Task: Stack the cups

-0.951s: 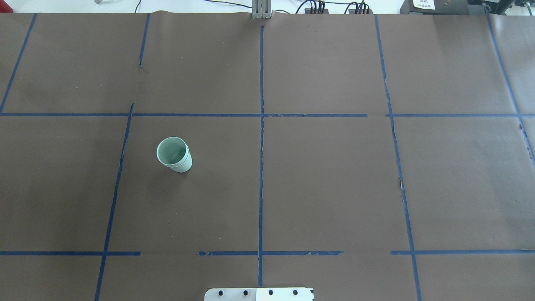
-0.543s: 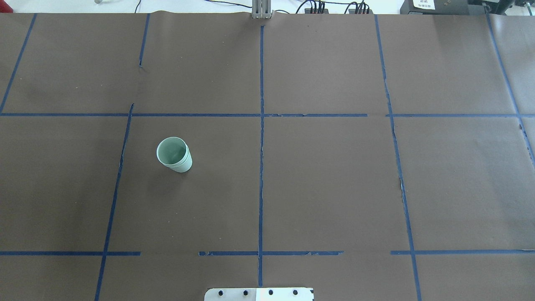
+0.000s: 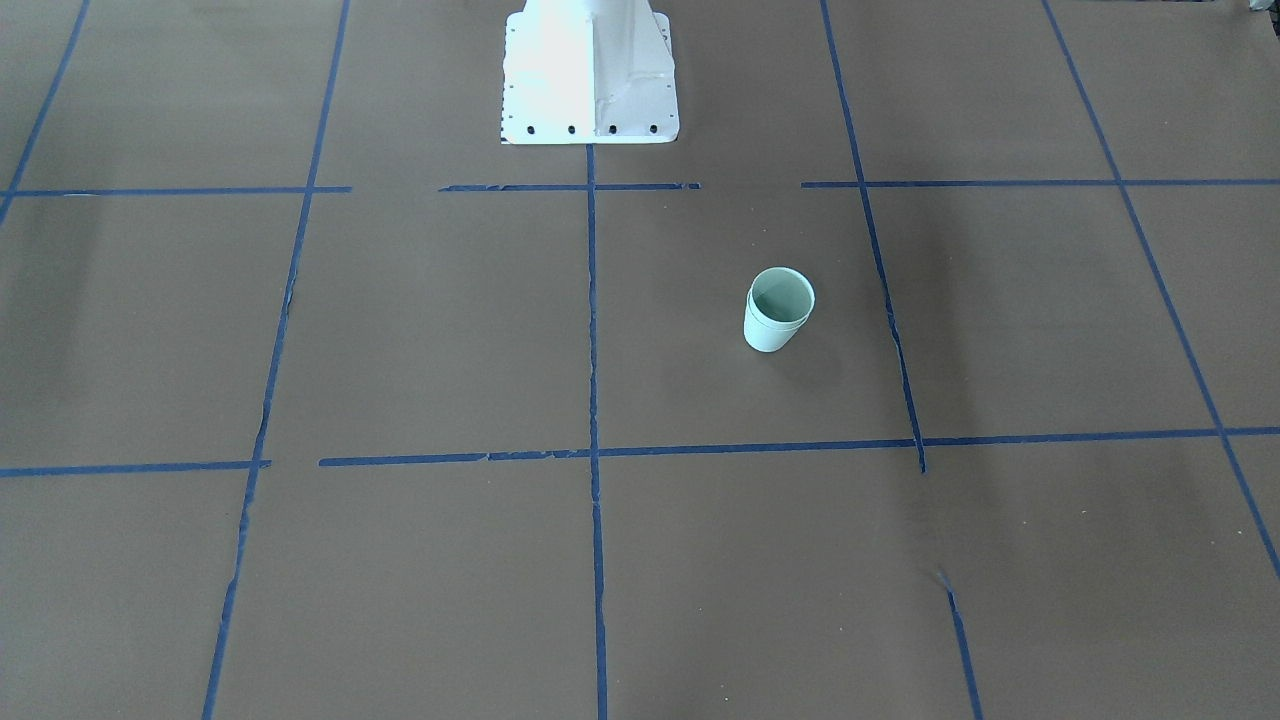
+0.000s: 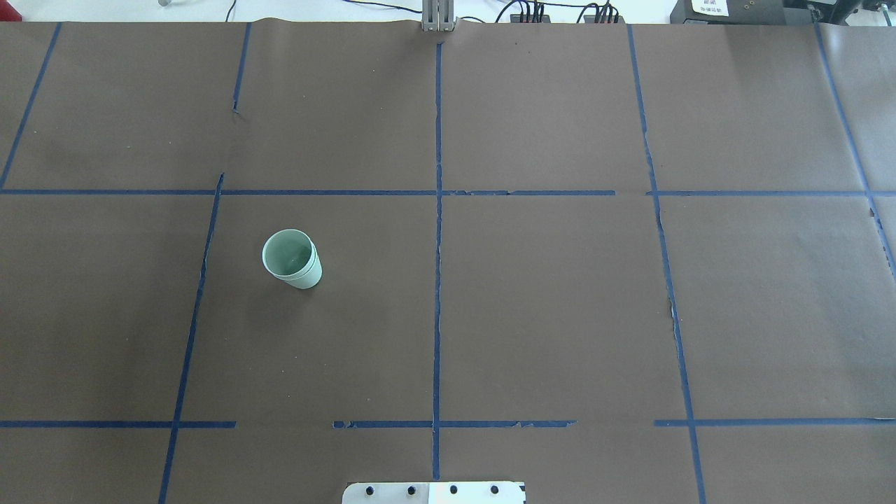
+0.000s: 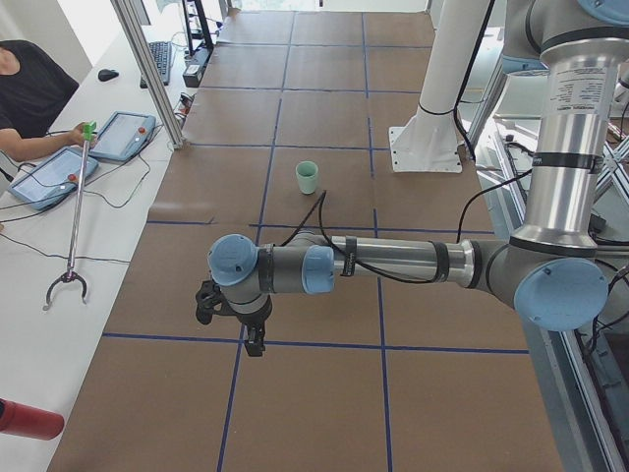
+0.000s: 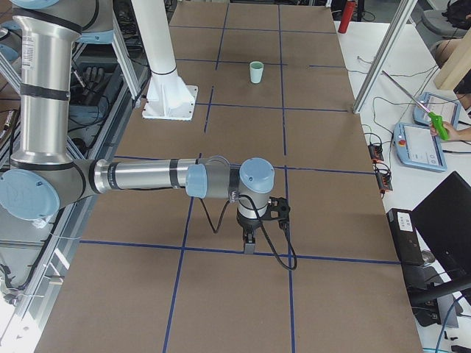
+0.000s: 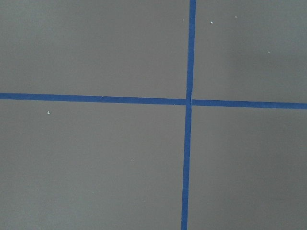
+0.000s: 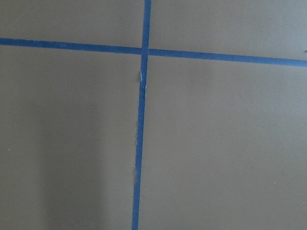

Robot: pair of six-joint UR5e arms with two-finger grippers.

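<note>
The two pale mint-green cups (image 4: 292, 259) stand nested one inside the other, upright, on the brown table left of centre. They also show in the front view (image 3: 779, 310) and small in both side views (image 5: 308, 177) (image 6: 256, 72). My left gripper (image 5: 254, 342) hangs over the table far from the cups, near the table's left end. My right gripper (image 6: 249, 244) hangs near the right end. Both show only in the side views, so I cannot tell if they are open or shut. The wrist views show only table and tape.
The white robot base (image 3: 590, 70) stands at the table's near-robot edge. Blue tape lines (image 4: 437, 280) grid the brown paper. A side bench holds tablets (image 5: 126, 135), a reacher tool (image 5: 74, 226) and an operator's hands.
</note>
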